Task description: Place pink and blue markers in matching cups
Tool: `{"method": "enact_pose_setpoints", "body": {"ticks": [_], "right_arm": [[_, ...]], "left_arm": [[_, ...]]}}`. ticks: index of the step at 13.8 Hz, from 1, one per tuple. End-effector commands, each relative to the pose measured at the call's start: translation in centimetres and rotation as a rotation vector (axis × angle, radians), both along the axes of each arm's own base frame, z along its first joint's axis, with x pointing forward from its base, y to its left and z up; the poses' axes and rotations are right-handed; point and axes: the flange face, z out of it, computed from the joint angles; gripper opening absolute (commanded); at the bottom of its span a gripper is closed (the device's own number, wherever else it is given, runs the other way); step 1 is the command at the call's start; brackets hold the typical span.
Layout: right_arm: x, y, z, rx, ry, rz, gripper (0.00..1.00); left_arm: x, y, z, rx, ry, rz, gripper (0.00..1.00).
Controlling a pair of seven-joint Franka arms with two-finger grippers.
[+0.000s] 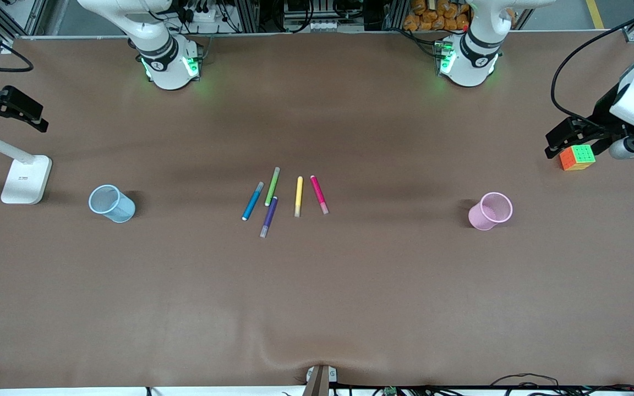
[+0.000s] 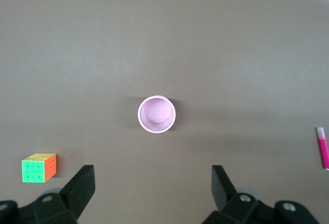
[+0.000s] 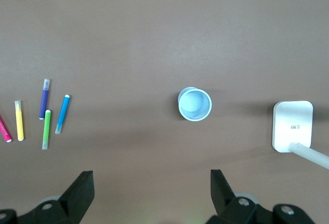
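Note:
The pink marker (image 1: 319, 194) and the blue marker (image 1: 252, 201) lie mid-table in a loose row of markers. The pale blue cup (image 1: 111, 203) stands upright toward the right arm's end. The pale pink cup (image 1: 491, 210) stands upright toward the left arm's end. My left gripper (image 1: 570, 140) hangs open and empty, high over the table by the pink cup (image 2: 157, 114); its own view (image 2: 153, 183) catches the pink marker's end (image 2: 323, 147). My right gripper (image 1: 31, 115) hangs open and empty, high near the blue cup (image 3: 195, 104); its own view (image 3: 152, 185) shows the blue marker (image 3: 62, 113).
A green marker (image 1: 272, 186), a purple marker (image 1: 268, 216) and a yellow marker (image 1: 298, 196) lie between the blue and pink ones. A colour cube (image 1: 577, 157) sits near the left arm's end. A white stand base (image 1: 26, 179) sits near the blue cup.

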Motion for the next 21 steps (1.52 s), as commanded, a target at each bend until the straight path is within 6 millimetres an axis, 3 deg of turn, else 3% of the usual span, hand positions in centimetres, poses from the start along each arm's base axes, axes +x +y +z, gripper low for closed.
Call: {"method": "enact_pose_setpoints", "body": {"ticks": [1,6,11,15,18,21], "right_arm": [[0.2,-0.2,0.3,-0.003,0.003,0.004,1.00],[0.8,-0.3,-0.7,-0.004,0.022,0.004,1.00],[0.8,-0.3,-0.7,-0.004,0.025,0.004,1.00],[1.1,-1.0,-1.5,-0.003,0.040,-0.006,1.00],[2.6,-2.2,-4.3,0.000,0.094,-0.021,1.00],[2.4,-2.5,-5.1,0.003,0.134,0.007,1.00]], "left_arm": [[-0.1,-0.9,-0.2,-0.002,0.013,0.008,1.00],[0.0,-2.0,-0.5,-0.002,0.018,0.015,1.00],[0.0,-7.2,-2.0,-0.003,0.042,0.041,1.00],[0.1,-10.0,-3.1,-0.004,0.058,0.055,1.00],[-0.2,-12.5,-3.9,-0.008,0.068,0.075,1.00],[-0.3,-14.9,-5.2,-0.014,0.088,0.098,1.00]]}}
